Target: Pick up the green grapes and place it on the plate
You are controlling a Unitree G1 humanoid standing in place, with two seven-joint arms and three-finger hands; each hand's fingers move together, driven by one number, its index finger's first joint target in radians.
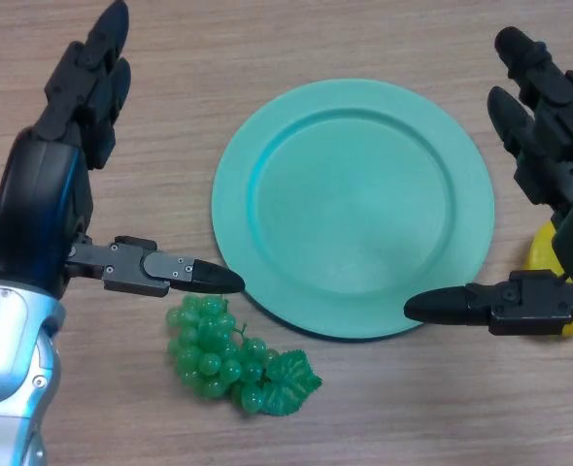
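Observation:
A bunch of green grapes with a leaf lies on the wooden table near the front, just below the plate's lower left rim. The teal plate sits empty in the middle. My left hand hovers at the left with fingers straight; its thumb points right, just above the grapes and near the plate's edge. My right hand is at the right of the plate, fingers straight, thumb reaching left over the plate's lower right rim. Neither hand holds anything.
A yellow object lies at the right, mostly hidden behind my right hand, close beside the plate's rim. Bare wooden tabletop runs along the front.

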